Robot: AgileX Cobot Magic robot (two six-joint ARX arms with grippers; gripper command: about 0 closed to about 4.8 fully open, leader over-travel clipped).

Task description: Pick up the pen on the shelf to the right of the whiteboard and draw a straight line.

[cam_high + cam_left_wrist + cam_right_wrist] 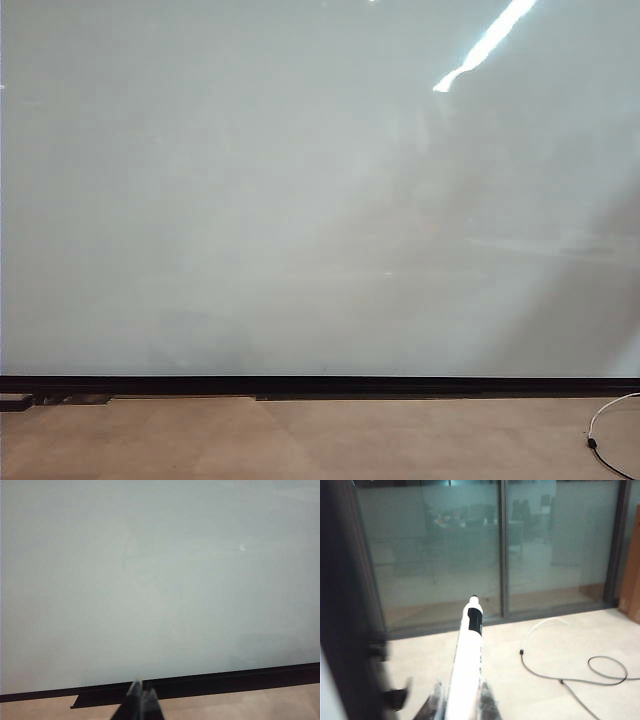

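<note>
Right wrist view: we see the right gripper (pixel 460 700) clamped on the pen (pixel 467 670), barrel sticking out ahead between the fingers, dark band near the far end, likely so the tip leads toward the whiteboard (pixel 300 200). Pen now points at glass panels and floor cable (pixel 570 677), away from the whiteboard, whose face shows no stroke, so drawing isn't started. Left gripper (pixel 141 696) has jaws together, holding nothing, parked in front of the whiteboard's black bottom strip (pixel 200 684), out of the way.
</note>
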